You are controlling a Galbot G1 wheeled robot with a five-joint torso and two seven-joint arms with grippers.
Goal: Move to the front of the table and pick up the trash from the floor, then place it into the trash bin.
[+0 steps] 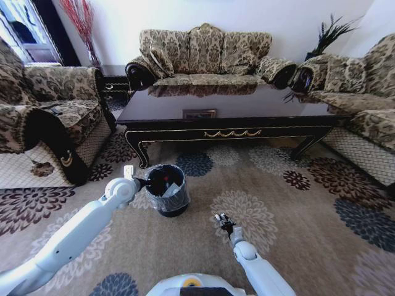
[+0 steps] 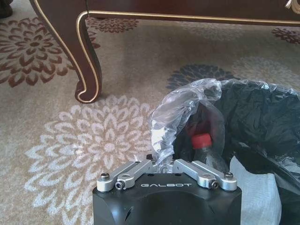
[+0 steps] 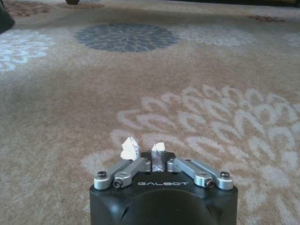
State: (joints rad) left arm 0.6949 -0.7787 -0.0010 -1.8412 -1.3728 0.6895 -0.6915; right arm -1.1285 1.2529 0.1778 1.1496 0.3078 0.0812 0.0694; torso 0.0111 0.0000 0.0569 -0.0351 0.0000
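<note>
Clear plastic lines the small round trash bin on the flowered carpet, just before the long glossy dark table. My left gripper sits at the bin's rim, jaws drawn together against the clear bag's bunched edge; whether they pinch it I cannot tell. Inside lie a red-capped bottle and white paper. My right gripper, low over the carpet, is clenched on crumpled white paper scrap.
</note>
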